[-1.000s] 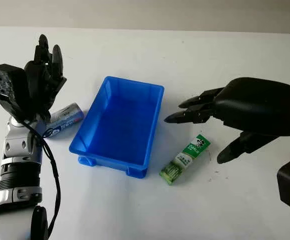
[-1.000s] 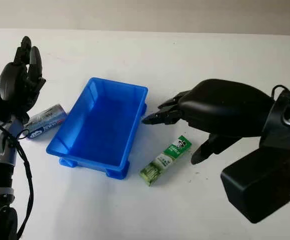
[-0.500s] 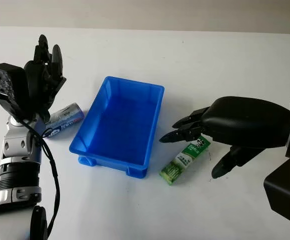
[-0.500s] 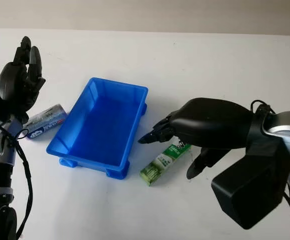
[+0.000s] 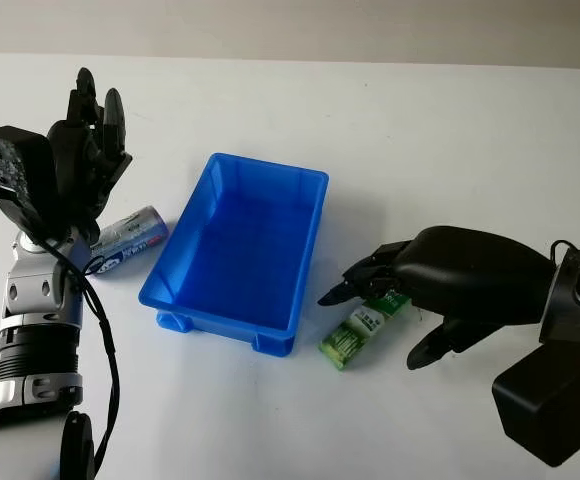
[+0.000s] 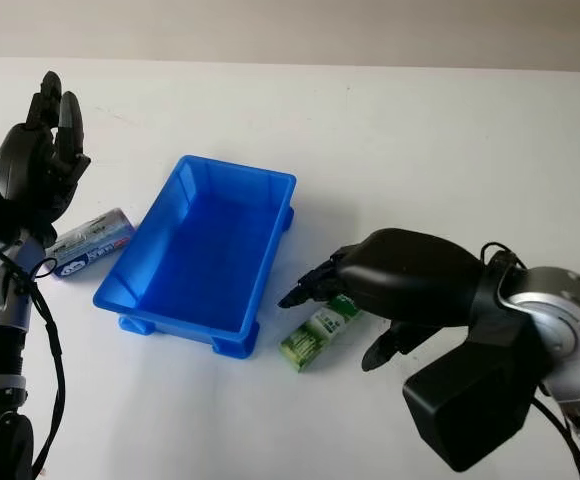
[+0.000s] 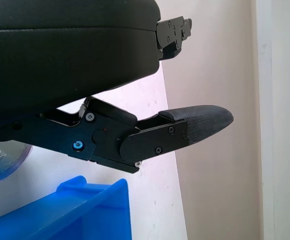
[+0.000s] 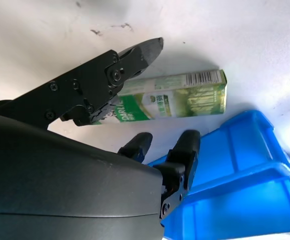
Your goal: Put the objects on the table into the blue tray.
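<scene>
My right hand (image 5: 370,285) sits at the lower right of the head view, just above the green toothpaste box (image 5: 362,330); it holds nothing, with the thumb on one long side of the box and two fingers (image 8: 185,150) on the other, and I cannot tell whether any of them touch it. The box lies flat on the white table (image 5: 450,130), just beside the near right corner of the blue tray (image 5: 242,250), which has nothing in it. I judge this to be the grasp step on the box: next I need to bring the fingers in across its narrow width, lift it over the tray's right wall without knocking it, and let go inside. My left hand (image 5: 85,160) is raised at the upper left, open and idle. Below it, left of the tray, a small blue-and-white can (image 5: 130,238) lies on its side, not yet picked up.
</scene>
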